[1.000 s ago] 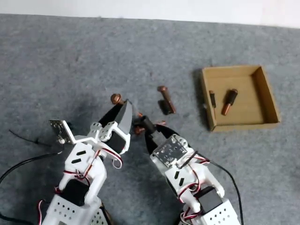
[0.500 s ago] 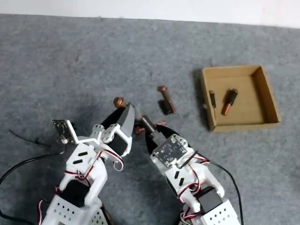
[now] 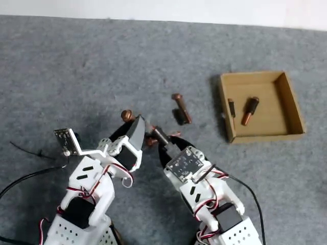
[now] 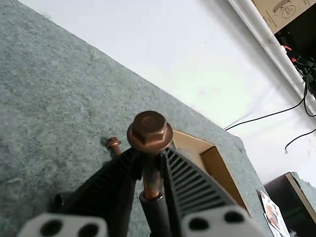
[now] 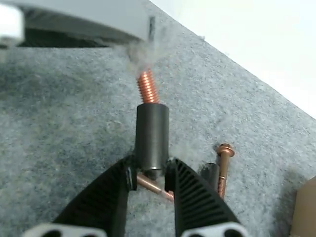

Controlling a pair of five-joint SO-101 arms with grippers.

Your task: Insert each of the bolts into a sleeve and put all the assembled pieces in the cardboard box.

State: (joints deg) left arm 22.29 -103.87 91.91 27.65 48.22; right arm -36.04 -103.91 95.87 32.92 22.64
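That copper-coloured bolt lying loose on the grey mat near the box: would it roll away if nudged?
Probably not far. The bolt has a wide head, so it would likely swing in an arc rather than roll straight. The fuzzy grey mat should slow it. It looks metal, so likely stiff and heavy for its size.

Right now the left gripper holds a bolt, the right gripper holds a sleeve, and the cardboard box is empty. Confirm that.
Not quite: the cardboard box is not empty. The high view shows an assembled piece and a thin dark piece lying in it. The rest stands: the left gripper holds a bolt and the right gripper holds a sleeve.
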